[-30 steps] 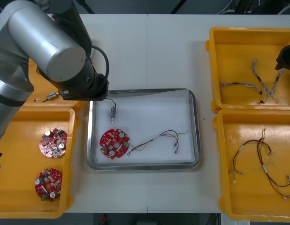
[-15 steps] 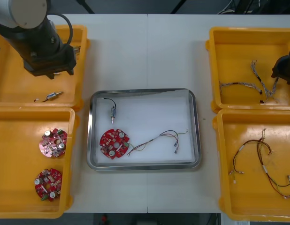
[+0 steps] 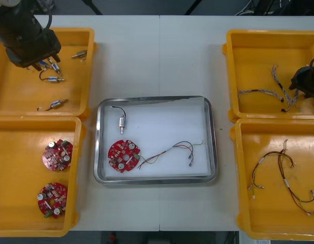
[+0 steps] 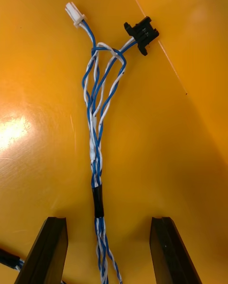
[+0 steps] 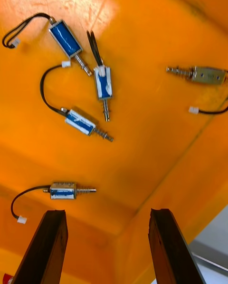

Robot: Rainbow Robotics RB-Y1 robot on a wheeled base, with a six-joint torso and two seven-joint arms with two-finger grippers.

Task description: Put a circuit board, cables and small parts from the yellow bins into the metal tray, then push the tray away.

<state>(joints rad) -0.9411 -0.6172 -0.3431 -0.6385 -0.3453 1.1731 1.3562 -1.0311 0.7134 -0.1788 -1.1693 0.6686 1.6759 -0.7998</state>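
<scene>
Right end effector, fingers apart, straddles the twisted cable at 2 o'clock, presumably for grasping; left end effector, likewise spread, above small metal parts.

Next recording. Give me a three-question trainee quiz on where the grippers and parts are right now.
1. True or false: the left gripper is over the metal tray.
2. How many circuit boards lie in the near left bin?
3. The right gripper is: A) open, straddling a blue and white cable; B) shut on a red board; C) above the tray.
Key: 1 false, it is open over the far left bin; 2 two; 3 A.
</scene>
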